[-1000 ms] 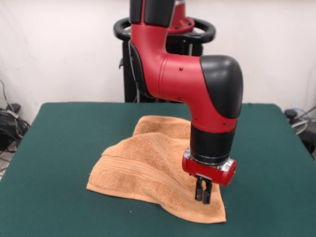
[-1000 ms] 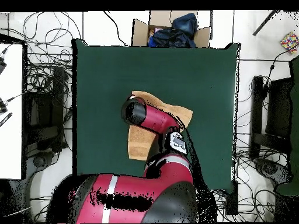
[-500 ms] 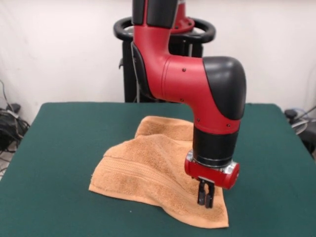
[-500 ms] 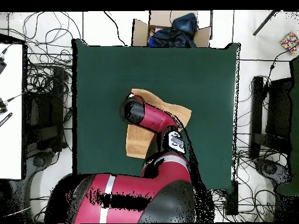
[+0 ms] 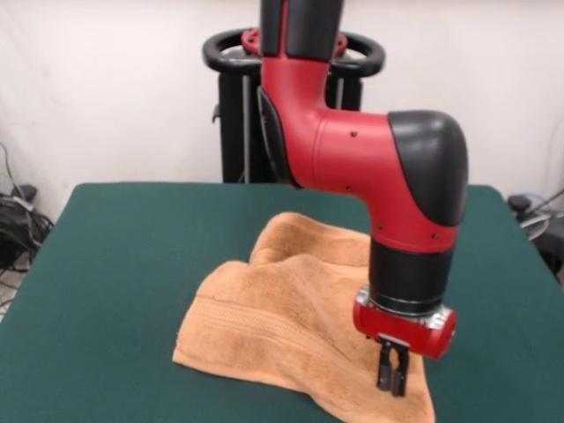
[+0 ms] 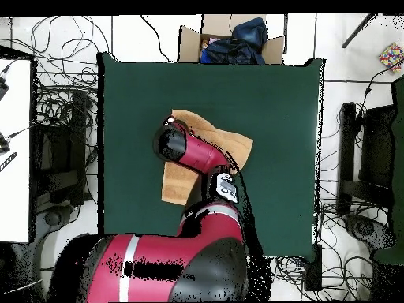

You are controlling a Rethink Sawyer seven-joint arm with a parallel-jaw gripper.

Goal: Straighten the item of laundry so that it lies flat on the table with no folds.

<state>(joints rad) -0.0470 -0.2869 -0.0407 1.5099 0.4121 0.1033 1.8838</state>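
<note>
The orange-tan towel [image 5: 282, 322] lies rumpled on the dark green table [image 5: 106, 264], with a raised fold along its far side and a stripe band near its left end. My gripper [image 5: 390, 377] points straight down at the towel's near right corner, its fingers pinched together on the cloth there. In the overhead view the arm covers the gripper and the middle of the towel [image 6: 235, 147]. Only the towel's two ends show on the table [image 6: 276, 95]. I see no tag.
The robot's black pedestal [image 5: 236, 115] stands behind the table's far edge. In the overhead view a cardboard box [image 6: 229, 41] with dark cloth sits beyond the table. Cables [image 6: 63, 102] lie on the floor at both sides, and a white surface [image 6: 14, 150] is at the left.
In the front view my gripper has moved right and toward the camera. The towel has slid along with it, and its near right corner is now close to the picture's bottom edge.
</note>
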